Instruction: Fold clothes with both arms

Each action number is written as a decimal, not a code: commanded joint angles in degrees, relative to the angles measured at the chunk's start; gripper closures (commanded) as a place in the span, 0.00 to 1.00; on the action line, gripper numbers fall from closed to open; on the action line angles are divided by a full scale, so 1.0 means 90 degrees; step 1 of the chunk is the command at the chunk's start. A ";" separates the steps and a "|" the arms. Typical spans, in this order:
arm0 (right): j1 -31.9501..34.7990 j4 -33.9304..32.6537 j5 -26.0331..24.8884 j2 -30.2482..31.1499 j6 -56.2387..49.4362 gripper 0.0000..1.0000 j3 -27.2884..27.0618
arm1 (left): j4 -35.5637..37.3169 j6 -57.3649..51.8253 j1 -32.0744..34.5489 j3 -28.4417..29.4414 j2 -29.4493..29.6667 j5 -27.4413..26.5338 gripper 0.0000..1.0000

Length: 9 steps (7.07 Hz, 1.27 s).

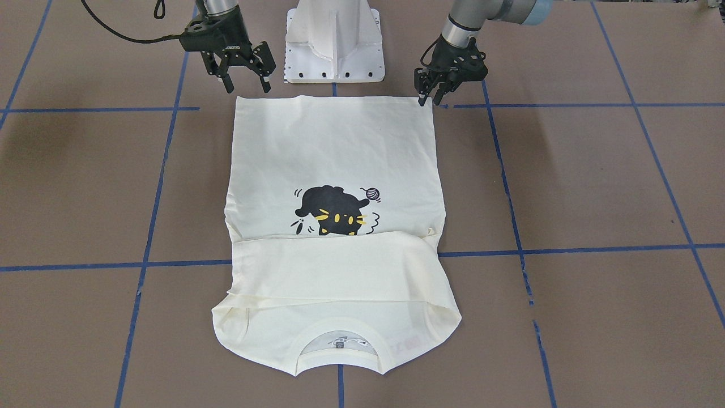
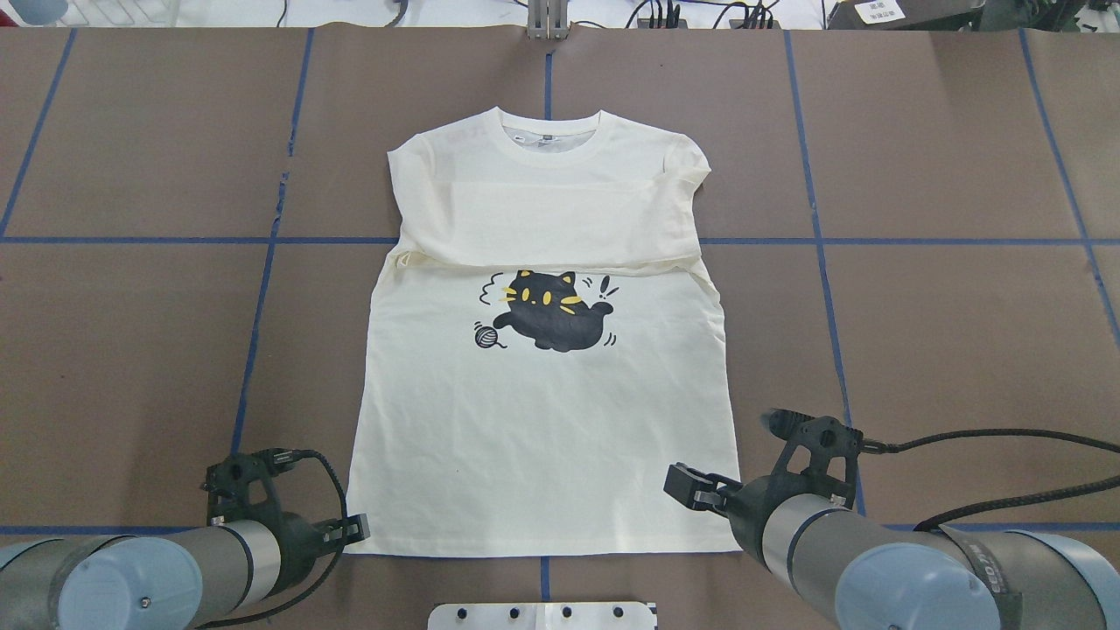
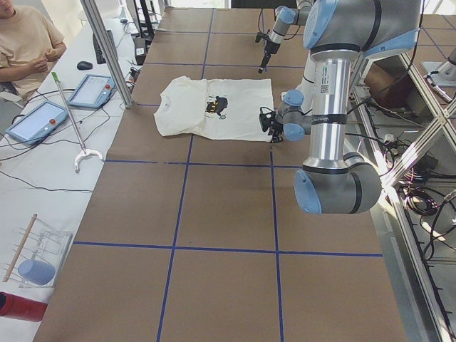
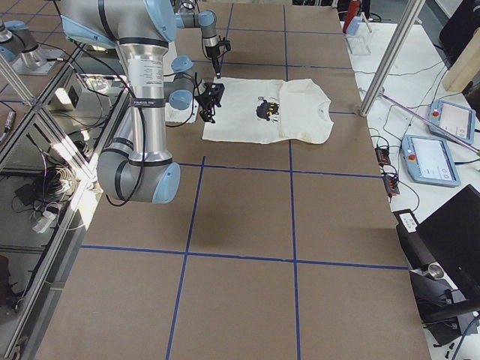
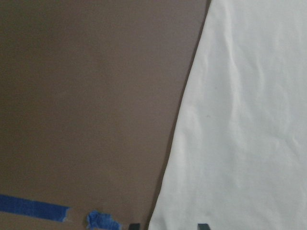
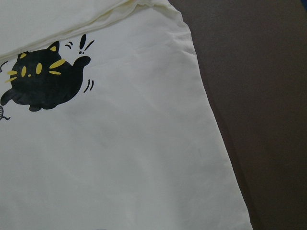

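The cream shirt lies flat, cat print up. Its collar is on the far side, its hem is towards me, and its sleeves are folded across the chest. My left gripper is down at the hem's left corner. In the left wrist view its fingertips stand a little apart, astride the shirt's edge, and the cloth between them is flat. My right gripper hangs open just above the hem's right corner, holding nothing. The right wrist view shows the cat print and the shirt's side edge.
The white pedestal base stands just behind the hem, between the arms. Blue tape lines cross the brown table. A black cable trails from the right wrist. A person sits at a side table with tablets.
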State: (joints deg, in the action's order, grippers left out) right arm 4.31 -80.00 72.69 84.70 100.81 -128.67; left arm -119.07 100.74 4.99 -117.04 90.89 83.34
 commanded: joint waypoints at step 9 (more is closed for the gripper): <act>0.0000 0.0002 0.0010 -0.0026 -0.0010 0.04 0.0010 | -0.0003 0.0037 -0.0164 0.0006 0.0086 -0.0041 1.00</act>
State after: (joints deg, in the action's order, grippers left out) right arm 4.31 -80.00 72.76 84.55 100.73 -128.58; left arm -119.09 100.97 3.58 -116.91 91.57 83.05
